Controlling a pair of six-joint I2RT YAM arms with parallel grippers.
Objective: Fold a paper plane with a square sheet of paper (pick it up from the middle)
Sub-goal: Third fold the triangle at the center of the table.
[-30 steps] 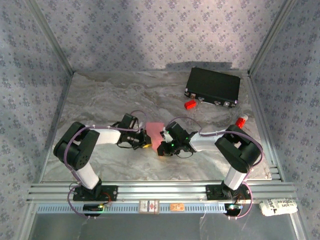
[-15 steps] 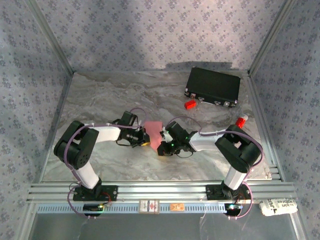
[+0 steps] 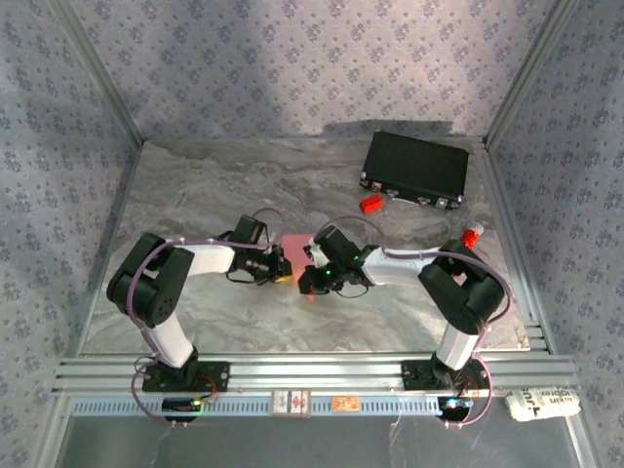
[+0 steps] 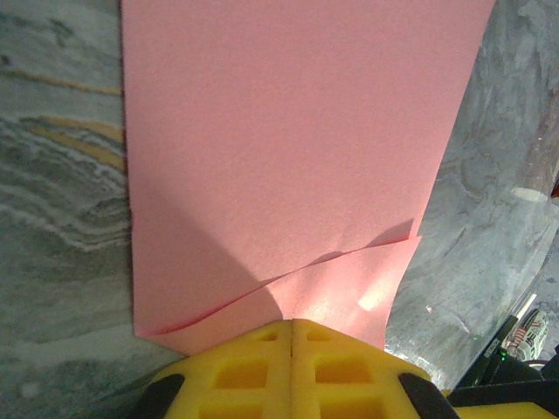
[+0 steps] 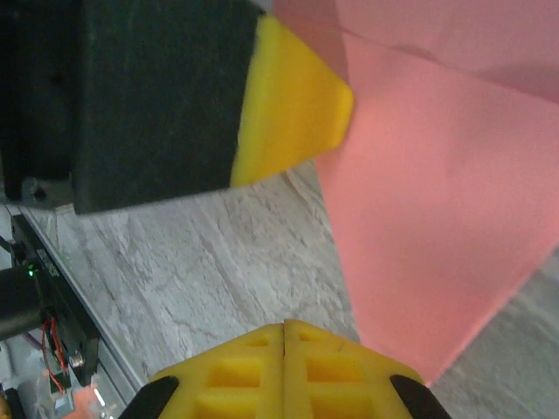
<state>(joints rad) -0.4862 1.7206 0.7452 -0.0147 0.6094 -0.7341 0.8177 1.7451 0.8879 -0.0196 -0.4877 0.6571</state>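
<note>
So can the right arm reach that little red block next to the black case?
Probably yes. Bare table lies between the right gripper and the red block, with nothing standing in between. Its jaws are shut beside the pink paper sheet, so they must open first.

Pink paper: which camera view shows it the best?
The left wrist view: the pink paper spreads wide there, with its overlapping layers and edges clear. The right wrist view shows one part of it, cut by the frame. The top view shows a small, distant patch.
</note>
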